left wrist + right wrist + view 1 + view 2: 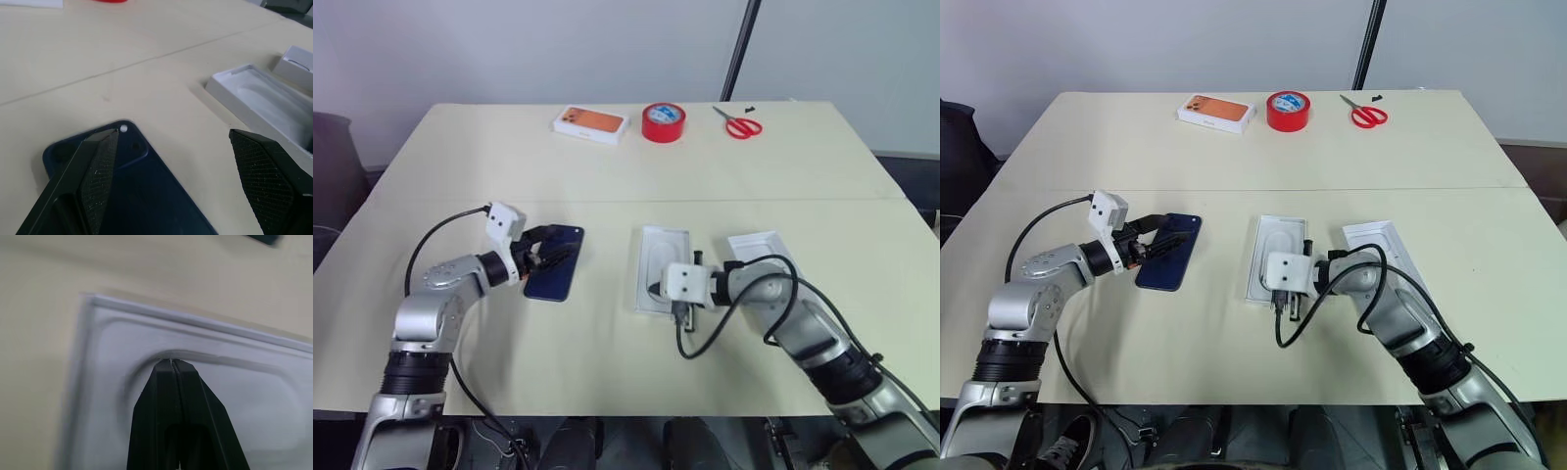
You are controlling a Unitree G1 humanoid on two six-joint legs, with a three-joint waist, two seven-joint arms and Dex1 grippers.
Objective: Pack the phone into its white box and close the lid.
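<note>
Phone [555, 262], dark navy and glossy, is lying back-up on the cream table [607, 362] toward the robot's left, its camera cluster at the far corner. The left gripper [551, 253] is hovering just over the phone's far half with its jaws spread wide, one finger [100, 171] above the glass and the other past the phone's edge.

To the right of the phone, a white tray with a rounded hollow [660, 266] is lying open on the table. The right gripper [170, 363] is poking into it with its jaws pressed together, the tips moving quickly past the hollow's rim and pinching nothing. Just beyond that arm, another white box part [761, 247] is sitting tilted, partly hidden by the arm and its cable.

Along the far edge, an orange-topped white carton [590, 124], a roll of red tape [663, 121] and red-handled scissors [738, 123] are lying well apart from the work. No writing is readable on anything.
</note>
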